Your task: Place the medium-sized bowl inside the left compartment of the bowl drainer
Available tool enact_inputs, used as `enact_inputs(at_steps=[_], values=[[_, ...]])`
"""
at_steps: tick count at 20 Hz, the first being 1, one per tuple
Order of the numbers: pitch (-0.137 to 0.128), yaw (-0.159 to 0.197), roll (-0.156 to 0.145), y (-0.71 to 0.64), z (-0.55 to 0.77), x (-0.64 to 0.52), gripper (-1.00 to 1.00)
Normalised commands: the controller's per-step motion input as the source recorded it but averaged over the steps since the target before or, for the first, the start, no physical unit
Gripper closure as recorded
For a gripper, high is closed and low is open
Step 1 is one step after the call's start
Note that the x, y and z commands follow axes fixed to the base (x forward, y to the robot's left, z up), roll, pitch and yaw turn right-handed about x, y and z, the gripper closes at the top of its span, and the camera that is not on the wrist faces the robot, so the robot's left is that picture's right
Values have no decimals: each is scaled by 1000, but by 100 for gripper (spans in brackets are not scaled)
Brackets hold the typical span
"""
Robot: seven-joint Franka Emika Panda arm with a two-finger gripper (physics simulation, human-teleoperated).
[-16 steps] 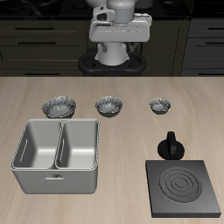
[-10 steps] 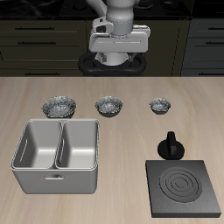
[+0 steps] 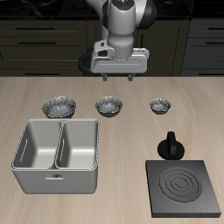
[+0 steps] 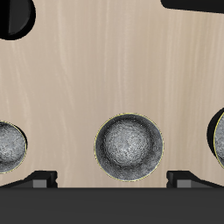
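Note:
Three grey speckled bowls stand in a row across the table. The medium-sized bowl (image 3: 109, 105) is the middle one, and it lies centred in the wrist view (image 4: 129, 147). The wider flatter bowl (image 3: 59, 106) and the smallest bowl (image 3: 159, 106) flank it. The bowl drainer (image 3: 55, 171) stands nearer the front edge, both basins empty, including the left compartment (image 3: 37, 146). My gripper (image 3: 118, 78) hangs open and empty above the table, just behind the medium-sized bowl. Its fingers (image 4: 39, 179) frame that bowl without touching it.
A black square stove plate (image 3: 184, 188) lies at the front corner. A small black pot-like object (image 3: 171, 144) stands just behind it. The wider bowl (image 4: 219, 140) and the smallest bowl (image 4: 9, 146) show at the edges of the wrist view.
The arm has swung forward and down from the table's back, bringing the gripper closer to the row of bowls. Nothing on the table has moved.

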Motion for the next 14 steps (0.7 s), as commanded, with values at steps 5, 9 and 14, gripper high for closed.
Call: enact_inputs(at_steps=[5, 9, 14], values=[[48, 16, 6, 98, -516, 51, -100], [-1, 12, 2, 67, -349, -59, -100], [-30, 1, 10, 48, -145, -104, -100]])
